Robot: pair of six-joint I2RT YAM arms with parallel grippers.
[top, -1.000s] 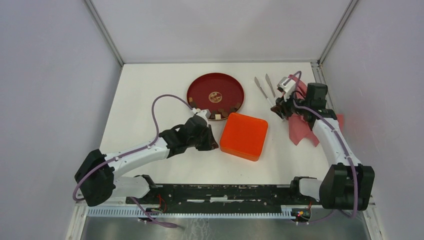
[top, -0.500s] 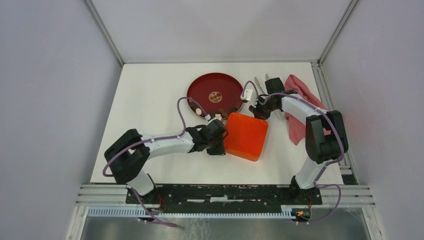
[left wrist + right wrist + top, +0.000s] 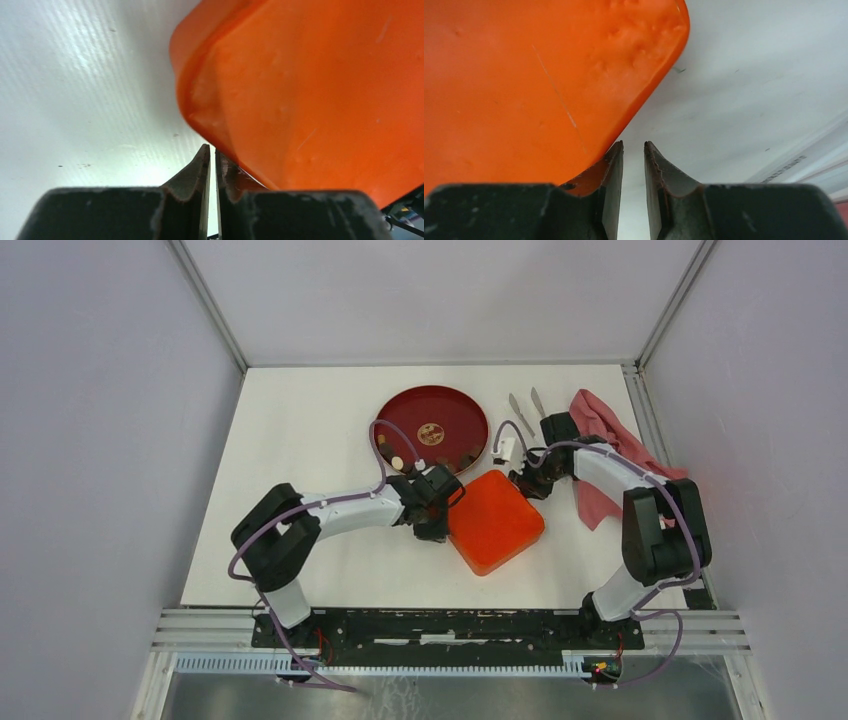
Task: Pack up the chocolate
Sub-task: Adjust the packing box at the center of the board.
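Several small dark and pale chocolate pieces (image 3: 397,461) lie along the near rim of the red plate (image 3: 431,405). An orange box (image 3: 497,520) lies lid-up in front of the plate, turned at an angle. My left gripper (image 3: 445,517) sits low at the box's left edge. In the left wrist view its jaws (image 3: 212,150) are nearly together with nothing between them, and the right finger touches the orange box (image 3: 310,90). My right gripper (image 3: 527,483) is at the box's far right corner, its jaws (image 3: 634,145) a narrow gap apart and empty, with the orange box (image 3: 524,85) against the left finger.
A pink cloth (image 3: 603,418) lies at the back right under the right arm. Two metal knives (image 3: 521,412) rest beside the plate. Grey walls close in the white table (image 3: 300,440) on three sides.
The right arm swung in from the right side to the box's far corner and its jaws narrowed. The left arm pushed in at the box's left edge. The box turned and slid nearer.
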